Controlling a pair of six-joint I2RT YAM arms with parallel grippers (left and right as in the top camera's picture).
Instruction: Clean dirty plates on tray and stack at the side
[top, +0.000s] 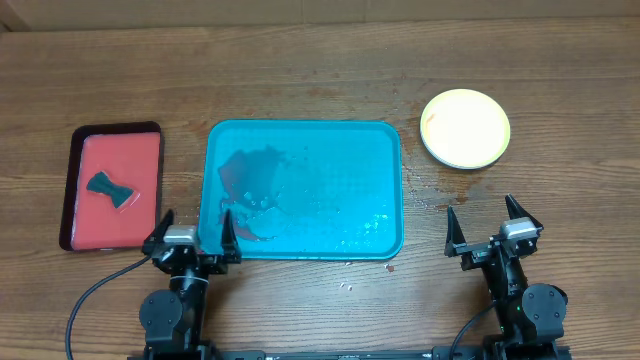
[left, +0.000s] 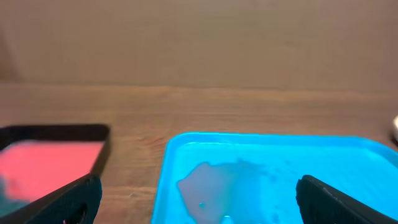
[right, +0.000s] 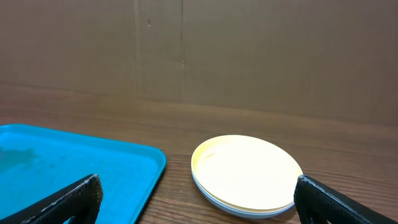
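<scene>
The teal tray (top: 340, 160) lies mid-table with nothing on it except a reddish wet smear (top: 248, 190) at its left and some droplets. The plates (top: 465, 128) sit stacked on the bare wood to the tray's right, a yellow one on top and a paler rim under it (right: 245, 174). My left gripper (top: 197, 218) hovers open at the tray's near left corner, straddling the rim (left: 163, 186). Near the table's front right, my right gripper (top: 481, 210) stands open and empty, well short of the stack.
A smaller red tray (top: 110, 150) with a dark rim lies at the far left, holding a dark bow-shaped sponge (top: 111, 189). Small wet specks dot the wood (top: 425, 185) between the teal tray and the plates. A plain brown wall stands behind the table.
</scene>
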